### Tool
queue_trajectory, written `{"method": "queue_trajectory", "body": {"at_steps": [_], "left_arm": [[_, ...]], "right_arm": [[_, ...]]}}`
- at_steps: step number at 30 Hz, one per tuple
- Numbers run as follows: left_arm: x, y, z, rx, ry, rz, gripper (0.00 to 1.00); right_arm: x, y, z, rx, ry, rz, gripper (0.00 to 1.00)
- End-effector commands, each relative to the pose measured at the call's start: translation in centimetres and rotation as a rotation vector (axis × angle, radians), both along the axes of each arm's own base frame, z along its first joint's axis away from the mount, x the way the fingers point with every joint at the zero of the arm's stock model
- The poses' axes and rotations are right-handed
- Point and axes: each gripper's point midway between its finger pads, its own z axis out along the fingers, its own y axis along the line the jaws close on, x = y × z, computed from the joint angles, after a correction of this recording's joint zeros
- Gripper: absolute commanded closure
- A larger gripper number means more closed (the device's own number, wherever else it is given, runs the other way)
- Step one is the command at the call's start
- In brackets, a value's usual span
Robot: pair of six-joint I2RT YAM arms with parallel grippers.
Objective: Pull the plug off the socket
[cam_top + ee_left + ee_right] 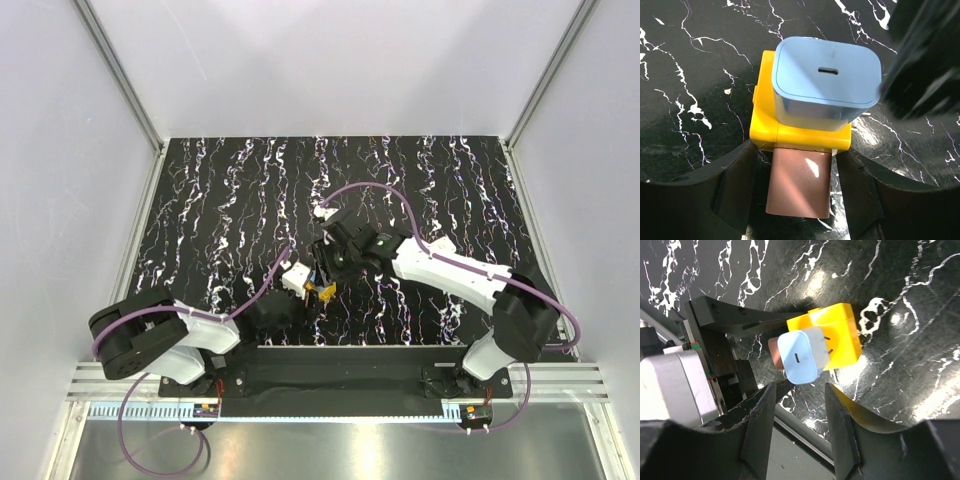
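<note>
The socket [800,134], a small yellow cube, lies on the black marbled table. A light-blue plug [826,82] with a small slot sits in its top face. A glossy pink-brown plug [799,182] sticks out of its near side. My left gripper [799,200] is open and straddles the pink-brown plug, with a thin gap at each finger. In the right wrist view the socket [842,335] and the blue plug [799,357] lie just beyond my open, empty right gripper [799,410]. From above, both grippers meet at the socket [325,291].
The right gripper shows as a dark blur [925,60] beside the blue plug. The left gripper's finger [740,320] and grey body [670,385] lie close to the left of the right fingers. The table's near edge rail [340,355] is just in front of the socket.
</note>
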Motion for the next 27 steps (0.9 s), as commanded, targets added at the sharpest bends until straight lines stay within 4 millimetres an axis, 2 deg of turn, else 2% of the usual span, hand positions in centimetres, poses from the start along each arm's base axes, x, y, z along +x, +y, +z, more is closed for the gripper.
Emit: {"method": "queue_trajectory", "body": {"at_steps": [1, 11, 27], "left_arm": [[0.3, -1.4, 2.6, -0.082, -0.057, -0.028, 0.86], [0.0, -1.7, 2.7, -0.091, -0.055, -0.05, 0.87], [-0.2, -1.5, 3.2, -0.112, -0.057, -0.05, 0.89]], "right_arm": [[0.7, 1.8, 1.2, 0.03, -0.055, 0.027, 0.48], [1.3, 2.0, 0.3, -0.019, -0.119, 0.05, 0.42], [1.4, 2.0, -1.3, 0.01, -0.137, 0.032, 0.5]]}}
